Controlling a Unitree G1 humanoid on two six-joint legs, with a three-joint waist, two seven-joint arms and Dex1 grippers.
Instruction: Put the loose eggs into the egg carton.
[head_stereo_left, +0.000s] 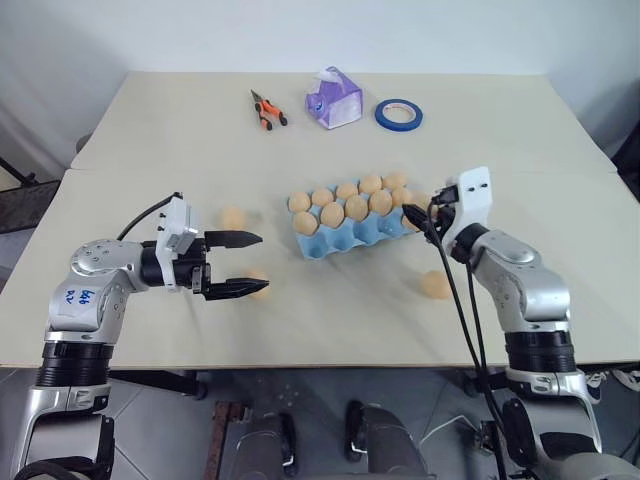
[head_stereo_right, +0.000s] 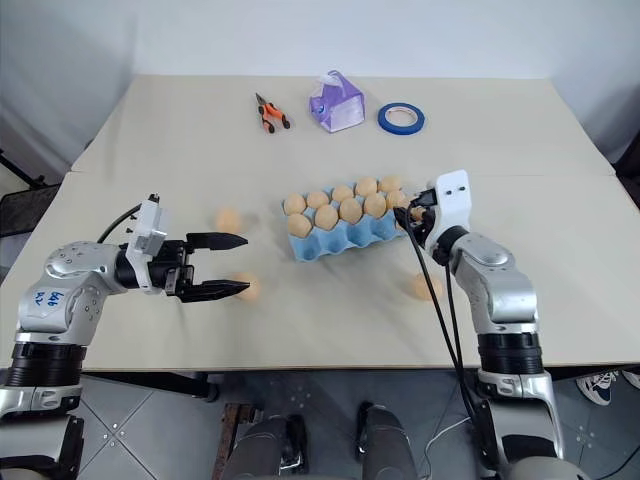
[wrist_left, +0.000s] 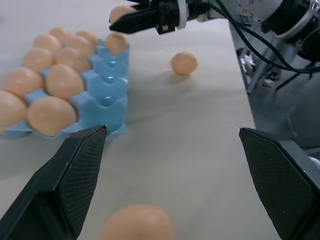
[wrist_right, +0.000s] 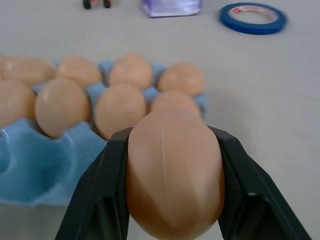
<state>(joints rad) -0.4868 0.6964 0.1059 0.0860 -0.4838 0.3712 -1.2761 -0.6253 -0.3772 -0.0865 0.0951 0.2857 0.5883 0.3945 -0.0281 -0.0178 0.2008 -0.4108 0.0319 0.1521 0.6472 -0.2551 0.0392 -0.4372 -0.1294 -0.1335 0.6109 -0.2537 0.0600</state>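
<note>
Robot's right gripper (wrist_right: 172, 195) holds an egg (wrist_right: 172, 170) at the near end of the egg carton (head_stereo_left: 350, 238).

The two black fingers (wrist_right: 102, 192) clamp one pale orange-tan egg between them, its tip poking past the fingertips, with the light blue carton just ahead of and below them, ten eggs seated in its back rows and the front cups (wrist_right: 30, 170) bare but for one egg at the right end. The left gripper (head_stereo_left: 232, 264) hovers over the table (head_stereo_left: 330, 320) with its fingers spread wide and nothing between them; one loose egg (wrist_left: 137, 222) lies just under its fingertips, a second (head_stereo_left: 233, 217) sits beyond the upper finger, and a third (head_stereo_left: 435, 285) rests on the table beside the right arm, short of the carton. Pliers (head_stereo_left: 267, 111), a purple tissue pack (head_stereo_left: 334, 97) and a blue tape roll (head_stereo_left: 399, 114) lie well beyond both grippers.
</note>
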